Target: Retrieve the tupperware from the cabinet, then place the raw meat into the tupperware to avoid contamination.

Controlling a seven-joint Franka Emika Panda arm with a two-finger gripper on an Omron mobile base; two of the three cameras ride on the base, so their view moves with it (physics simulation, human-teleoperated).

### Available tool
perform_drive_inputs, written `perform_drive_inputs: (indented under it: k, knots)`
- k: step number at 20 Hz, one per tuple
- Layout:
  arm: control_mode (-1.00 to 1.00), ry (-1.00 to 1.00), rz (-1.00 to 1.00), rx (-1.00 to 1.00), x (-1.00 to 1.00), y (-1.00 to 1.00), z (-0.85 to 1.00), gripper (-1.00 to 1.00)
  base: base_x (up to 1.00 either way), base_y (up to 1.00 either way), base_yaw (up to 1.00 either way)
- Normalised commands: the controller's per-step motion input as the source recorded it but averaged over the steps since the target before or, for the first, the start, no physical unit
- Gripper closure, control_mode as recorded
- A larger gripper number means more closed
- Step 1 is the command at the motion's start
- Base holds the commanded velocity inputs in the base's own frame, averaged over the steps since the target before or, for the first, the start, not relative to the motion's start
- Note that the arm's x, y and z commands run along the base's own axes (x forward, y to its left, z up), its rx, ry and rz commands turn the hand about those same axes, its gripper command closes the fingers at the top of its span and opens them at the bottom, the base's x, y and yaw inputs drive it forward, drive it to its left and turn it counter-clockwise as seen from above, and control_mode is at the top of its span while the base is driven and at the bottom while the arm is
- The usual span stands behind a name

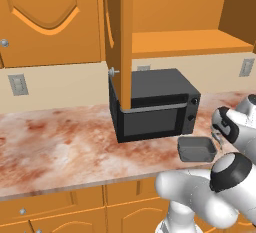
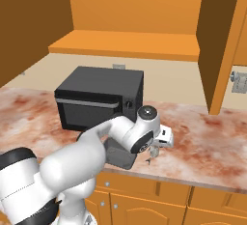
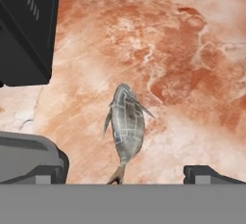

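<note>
Cabinet [image 1: 120, 37] doors open above microwave [image 1: 155, 104]. Tupperware [image 1: 196, 148] on counter [image 1: 60, 142] before microwave. Gripper [image 3: 125, 174] above fish [image 3: 127, 124], fingers spread wide, holding nothing. Fish flat on counter beside tupperware.

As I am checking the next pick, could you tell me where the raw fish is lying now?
In the hand view the raw fish lies flat on the marbled counter, below the open gripper, with the tupperware beside it.

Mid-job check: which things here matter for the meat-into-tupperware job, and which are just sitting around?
For the job:
tupperware, on the counter
raw fish, lying beside it
pincer, open above the fish

Just there:
cabinet, door open
microwave
wall outlet
</note>
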Motion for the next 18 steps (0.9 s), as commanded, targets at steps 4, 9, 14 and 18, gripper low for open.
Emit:
perform_drive_inputs:
  k: [4, 9, 14, 18]
  knots:
    - [-1.0, 0.0, 0.0, 0.0, 0.02, -0.05, -0.17, -1.0, 0.0, 0.0, 0.0]
    - [-1.0, 0.0, 0.0, 0.0, 0.03, -0.01, -0.15, -1.0, 0.0, 0.0, 0.0]
    - [-1.0, -0.02, 0.0, 0.0, 0.11, 0.0, -0.12, -1.0, 0.0, 0.0, 0.0]
    - [-1.0, -0.03, 0.0, 0.0, 0.09, 0.0, -0.11, -1.0, 0.0, 0.0, 0.0]
